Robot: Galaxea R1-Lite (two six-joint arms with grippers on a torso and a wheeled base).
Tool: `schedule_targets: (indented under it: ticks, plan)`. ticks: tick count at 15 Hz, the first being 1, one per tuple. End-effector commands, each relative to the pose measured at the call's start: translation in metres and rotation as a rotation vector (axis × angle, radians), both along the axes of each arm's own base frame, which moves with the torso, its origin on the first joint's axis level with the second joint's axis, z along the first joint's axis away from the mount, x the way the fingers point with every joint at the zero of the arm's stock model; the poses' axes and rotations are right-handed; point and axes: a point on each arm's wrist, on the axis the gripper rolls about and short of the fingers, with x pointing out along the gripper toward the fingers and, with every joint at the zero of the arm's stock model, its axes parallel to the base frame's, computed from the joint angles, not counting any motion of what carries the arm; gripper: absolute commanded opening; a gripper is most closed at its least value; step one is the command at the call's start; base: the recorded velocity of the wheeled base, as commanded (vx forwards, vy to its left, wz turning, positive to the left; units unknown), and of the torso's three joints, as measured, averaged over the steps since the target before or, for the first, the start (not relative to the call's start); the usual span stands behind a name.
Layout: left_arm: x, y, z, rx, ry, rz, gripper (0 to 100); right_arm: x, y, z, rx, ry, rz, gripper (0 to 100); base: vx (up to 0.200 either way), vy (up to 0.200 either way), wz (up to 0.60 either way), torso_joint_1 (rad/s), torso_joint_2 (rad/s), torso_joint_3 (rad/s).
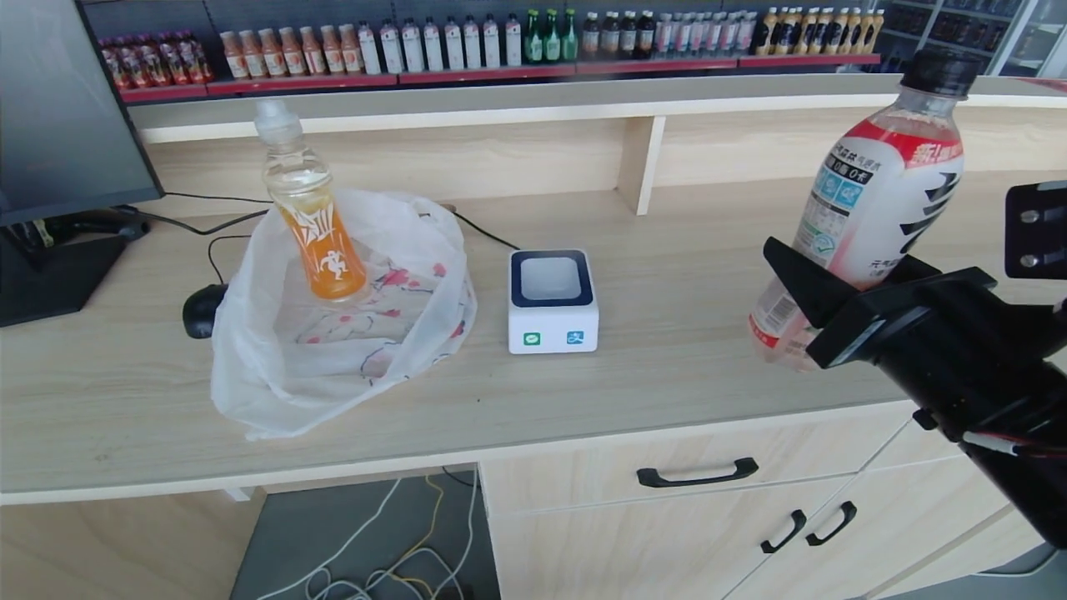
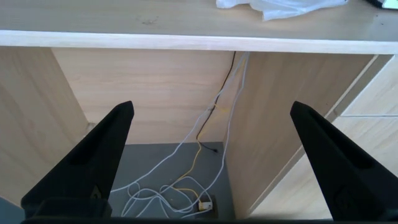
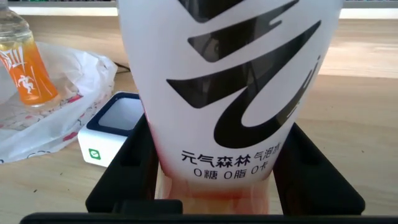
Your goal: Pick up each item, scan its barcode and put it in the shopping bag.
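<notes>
In the head view, the right gripper (image 1: 842, 279) is clamping a white-labelled drink bottle (image 1: 884, 183) with a black cap. It is holding the bottle tilted in the air over the right end of the wooden counter (image 1: 667, 367), well to the right of the barcode scanner (image 1: 553, 302). An orange drink bottle (image 1: 313, 225) is standing upright inside the white plastic shopping bag (image 1: 283, 375), which is sitting open just left of the scanner. A black mouse (image 1: 202, 310) is lying at the bag's left edge, and a monitor (image 1: 58, 108) is standing at the far left.

In the left wrist view, the left gripper (image 2: 211, 124) is hanging in front of the counter edge with its claw spread wide and holding nothing. It is facing the open bay where loose cables (image 2: 186, 186) are lying on the floor. A corner of the bag (image 2: 280, 7) is showing on the countertop above.

In the right wrist view, the gripper (image 3: 217, 180) is squeezing the lower body of the white-labelled bottle (image 3: 230, 81) between both fingers. Beyond it, the scanner (image 3: 115, 127) is sitting beside the bag (image 3: 62, 118), with the orange bottle (image 3: 25, 62) standing in it.
</notes>
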Motion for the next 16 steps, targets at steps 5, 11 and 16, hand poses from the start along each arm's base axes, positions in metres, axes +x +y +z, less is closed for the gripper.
schedule_targets:
  ticks: [5,11,16]
  plan:
    - [0.000,0.000,0.000,0.004,-0.001,-0.002,100,0.006,0.001,-0.008,-0.014,0.002,-0.011,0,0.000,0.200,0.00,0.003,0.00,0.002]
    - [0.000,0.000,0.000,0.005,-0.001,-0.001,100,0.018,0.015,0.005,-0.071,-0.061,-0.022,0,0.000,0.000,0.00,0.000,0.00,0.000]
    - [0.000,0.000,0.000,0.004,-0.001,-0.002,100,0.052,0.039,0.016,-0.233,-0.160,-0.098,0,0.000,0.000,0.00,0.000,0.00,0.000]
